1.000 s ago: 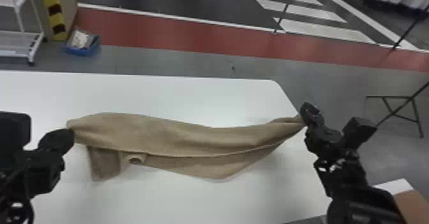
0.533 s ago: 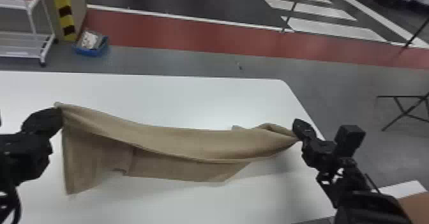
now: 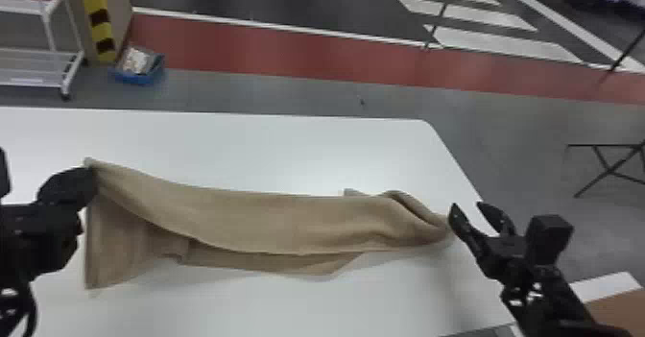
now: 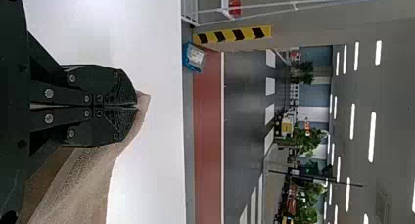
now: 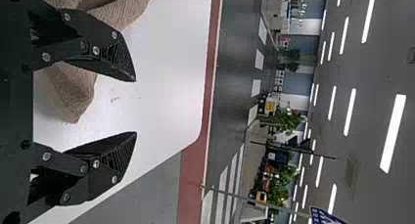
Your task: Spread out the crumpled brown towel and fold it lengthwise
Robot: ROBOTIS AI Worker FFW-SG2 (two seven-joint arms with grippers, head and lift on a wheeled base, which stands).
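In the head view, the left claw (image 3: 91, 180) grips the brown towel (image 3: 268, 216).

A bare strip of worktop (image 3: 268, 153) runs side to side beyond the brown towel (image 3: 288, 221), with another passage along its near side. Between them the towel blocks the way, its left end hanging from the left end effector (image 3: 92, 175); the right end effector (image 3: 466, 205) crowds the right end, open space between its fingertips.
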